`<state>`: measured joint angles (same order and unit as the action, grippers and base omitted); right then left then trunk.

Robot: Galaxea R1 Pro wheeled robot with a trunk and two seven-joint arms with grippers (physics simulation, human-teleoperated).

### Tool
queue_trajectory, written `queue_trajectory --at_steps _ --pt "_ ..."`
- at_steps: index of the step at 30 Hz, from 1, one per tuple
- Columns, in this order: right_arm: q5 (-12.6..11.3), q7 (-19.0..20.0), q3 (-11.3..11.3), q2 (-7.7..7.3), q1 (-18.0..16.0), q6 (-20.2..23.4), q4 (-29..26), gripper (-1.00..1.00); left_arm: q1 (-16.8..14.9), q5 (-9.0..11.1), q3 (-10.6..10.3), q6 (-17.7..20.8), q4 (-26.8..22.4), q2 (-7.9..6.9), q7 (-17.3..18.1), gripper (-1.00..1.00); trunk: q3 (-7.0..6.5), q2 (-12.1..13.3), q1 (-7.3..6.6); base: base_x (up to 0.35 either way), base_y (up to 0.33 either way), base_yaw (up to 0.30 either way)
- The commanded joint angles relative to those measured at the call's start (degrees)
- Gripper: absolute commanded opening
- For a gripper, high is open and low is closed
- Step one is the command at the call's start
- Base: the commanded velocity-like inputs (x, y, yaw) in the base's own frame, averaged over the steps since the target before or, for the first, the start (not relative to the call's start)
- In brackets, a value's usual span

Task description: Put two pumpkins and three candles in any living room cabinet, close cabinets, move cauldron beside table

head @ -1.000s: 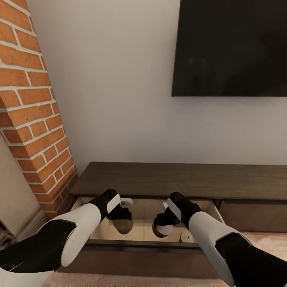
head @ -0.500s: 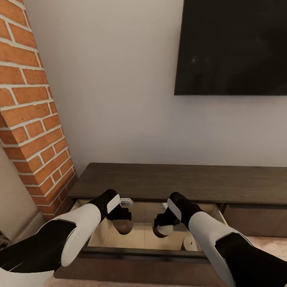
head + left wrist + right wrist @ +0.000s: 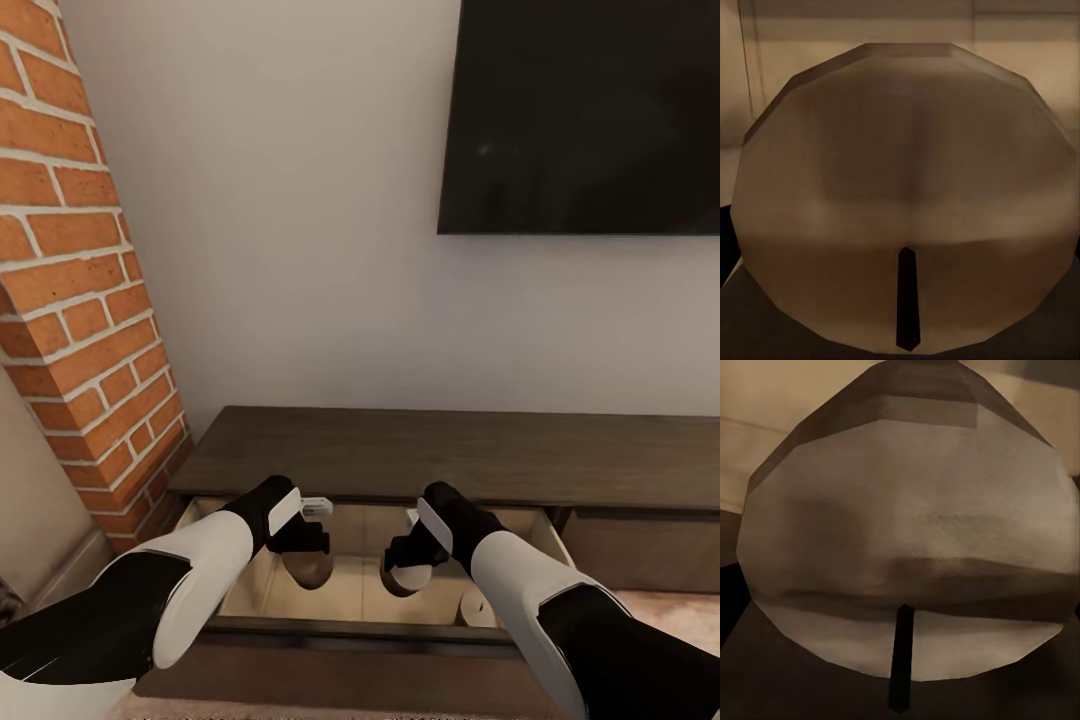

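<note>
Since the frame one second back, the whole head view has shifted, so the camera moved: more of the drawer front edge is in view now, and the arms keep their pose over the drawer. Against the half-second frame, almost nothing differs.

The cabinet (image 3: 440, 450) runs along the wall below the dark screen (image 3: 585, 115), with the brick column (image 3: 75, 300) at its left end. Its left-hand drawer (image 3: 350, 630) stands pulled out, pale interior exposed.

The left gripper (image 3: 305, 560) hangs above the drawer interior, closed around a candle (image 3: 308, 568) that shows as a rounded tan body under the fingers. In the left wrist view this candle (image 3: 904, 202) sits close to the lens, wick (image 3: 907, 296) visible as a dark strip.

The right gripper (image 3: 405, 572) hangs likewise above the drawer, beside the left one and apart from it, clamped on a second candle (image 3: 405, 580). The right wrist view shows that candle (image 3: 911, 547) at close range, with its wick (image 3: 900, 656).

A third candle (image 3: 472, 607) rests on the drawer floor toward the drawer's right end, partly hidden behind the right forearm.
</note>
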<state>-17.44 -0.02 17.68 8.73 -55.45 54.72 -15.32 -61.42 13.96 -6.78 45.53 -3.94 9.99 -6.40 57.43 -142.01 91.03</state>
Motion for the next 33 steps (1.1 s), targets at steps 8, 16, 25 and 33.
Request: queue_trajectory --at_steps 8,16,25,33 --pt "-0.48 -0.15 0.42 -0.03 -0.07 0.18 -0.06 -1.00 -0.02 0.48 -0.43 0.26 -0.11 0.00 -0.28 -1.00 1.72 -1.30 0.77 0.000 0.000 0.000" --pt "-0.42 -0.15 0.42 -0.03 -0.05 0.21 -0.06 -1.00 -0.02 0.50 -0.43 0.26 -0.10 0.00 -0.28 -1.00 3.98 -1.41 0.98 0.000 0.000 0.056" --pt "-0.43 -0.15 0.42 -0.03 -0.04 0.21 -0.06 -1.00 -0.02 0.46 -0.35 0.19 -0.04 0.00 -0.28 -1.00 4.82 -1.43 1.03 0.001 0.000 0.048" --pt "-0.44 -0.15 0.42 -0.03 -0.03 0.21 -0.06 -1.00 -0.02 0.45 -0.34 0.17 -0.02 0.00 -0.28 -1.00 4.82 -1.43 1.03 0.229 0.000 0.001"
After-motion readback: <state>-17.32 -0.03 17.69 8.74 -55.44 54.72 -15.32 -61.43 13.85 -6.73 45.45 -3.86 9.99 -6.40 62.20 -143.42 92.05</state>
